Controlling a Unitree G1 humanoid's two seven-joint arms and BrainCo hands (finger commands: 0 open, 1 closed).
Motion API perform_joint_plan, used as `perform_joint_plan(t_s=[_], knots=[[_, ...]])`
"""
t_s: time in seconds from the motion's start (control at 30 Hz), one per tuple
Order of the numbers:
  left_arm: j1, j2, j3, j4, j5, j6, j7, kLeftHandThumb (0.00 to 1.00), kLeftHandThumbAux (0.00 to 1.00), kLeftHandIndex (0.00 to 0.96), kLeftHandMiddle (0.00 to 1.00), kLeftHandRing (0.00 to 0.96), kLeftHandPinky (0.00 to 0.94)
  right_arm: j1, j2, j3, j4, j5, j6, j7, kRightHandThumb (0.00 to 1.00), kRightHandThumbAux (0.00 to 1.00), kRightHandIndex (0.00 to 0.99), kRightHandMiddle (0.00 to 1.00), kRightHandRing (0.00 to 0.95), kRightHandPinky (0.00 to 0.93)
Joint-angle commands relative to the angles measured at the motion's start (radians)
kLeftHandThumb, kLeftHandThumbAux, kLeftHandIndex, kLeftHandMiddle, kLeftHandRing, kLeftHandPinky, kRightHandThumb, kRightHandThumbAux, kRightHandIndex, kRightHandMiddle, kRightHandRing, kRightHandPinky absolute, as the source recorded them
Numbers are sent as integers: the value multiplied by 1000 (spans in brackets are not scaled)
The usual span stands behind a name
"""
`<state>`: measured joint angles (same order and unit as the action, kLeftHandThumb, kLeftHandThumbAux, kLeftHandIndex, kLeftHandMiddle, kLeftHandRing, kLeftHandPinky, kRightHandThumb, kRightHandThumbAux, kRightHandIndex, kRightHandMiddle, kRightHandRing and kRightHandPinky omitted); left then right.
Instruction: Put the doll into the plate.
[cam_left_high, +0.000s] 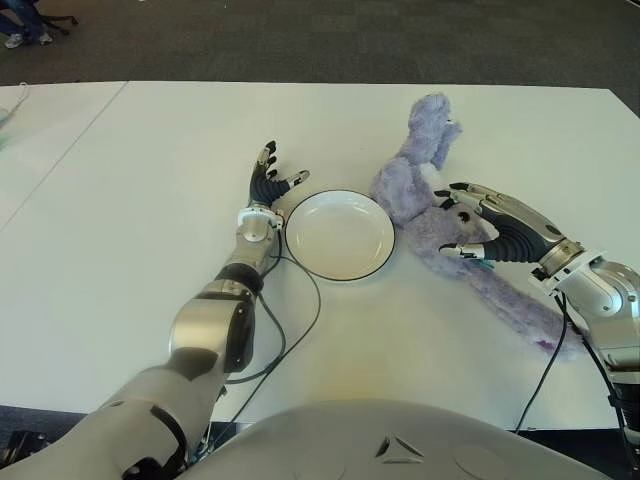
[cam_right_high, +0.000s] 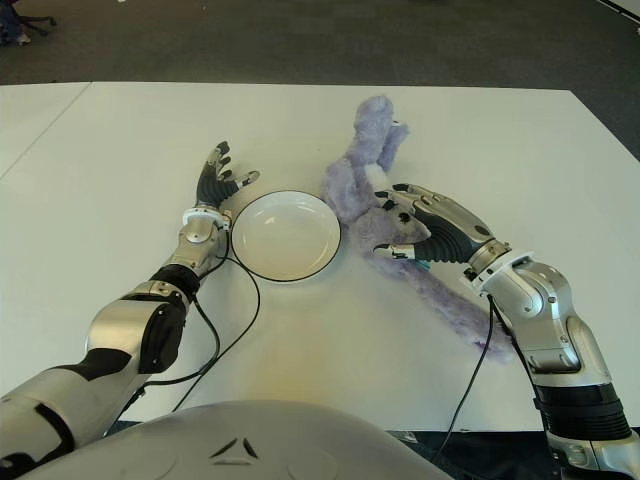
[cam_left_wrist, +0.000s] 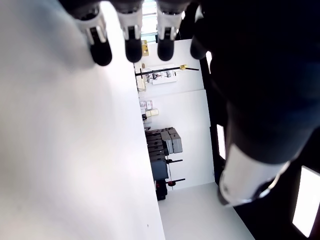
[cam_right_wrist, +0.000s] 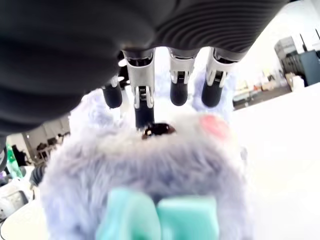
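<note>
Right hand (cam_left_high: 470, 225) is sitting over the doll (cam_left_high: 440, 215), a fuzzy lilac plush bunny lying on the white table (cam_left_high: 150, 150) just to the right of the plate (cam_left_high: 340, 235). Fingers are spread and arched across the bunny's head, with the thumb low at the side. In the right wrist view the fingertips (cam_right_wrist: 142, 107) come down right by the face, near the eye and pink cheek, with a teal bow (cam_right_wrist: 160, 217) under the chin. I'd call it a hand poised to grab rather than a grip, since nothing is squeezed around the fur yet.

The doll lies sprawled with one end pointing away from the robot and a long limb trailing back under the right forearm. The head is the fattest part, so going for it there makes sense to me.

Left hand (cam_left_high: 268, 182) shows just left of the plate, fingers loosely open and holding nothing; I can't tell if it touches the rim. Probably it's there to keep the plate from sliding.

Plate is empty, so the real job isn't done. Floppy limbs could drape over the rim.
</note>
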<state>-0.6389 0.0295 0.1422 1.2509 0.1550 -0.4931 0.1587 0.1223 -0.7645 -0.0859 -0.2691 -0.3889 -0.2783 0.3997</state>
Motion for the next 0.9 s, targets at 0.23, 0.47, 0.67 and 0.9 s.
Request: perform_joint_plan(t_s=[0.23,0.47,0.67,0.9], knots=[[172,-43,-4,113,1,110,-29,0,821,75,80,80,114,38,14,37,60,-49,3,-16,267,321,0,0,0,0],[170,-45,2,113,-6,110,-37,0,824,73,77,81,111,31,23,39,104,-41,-41,-68,294,331,0,0,0,0],[172,-45,-5,113,3,104,-29,0,813,64,69,76,107,33,25,47,135,-43,-70,-99,299,340,0,0,0,0],[170,-47,-12,113,9,113,-18,0,794,63,64,72,100,56,47,93,202,-86,-109,-155,299,366,0,0,0,0]])
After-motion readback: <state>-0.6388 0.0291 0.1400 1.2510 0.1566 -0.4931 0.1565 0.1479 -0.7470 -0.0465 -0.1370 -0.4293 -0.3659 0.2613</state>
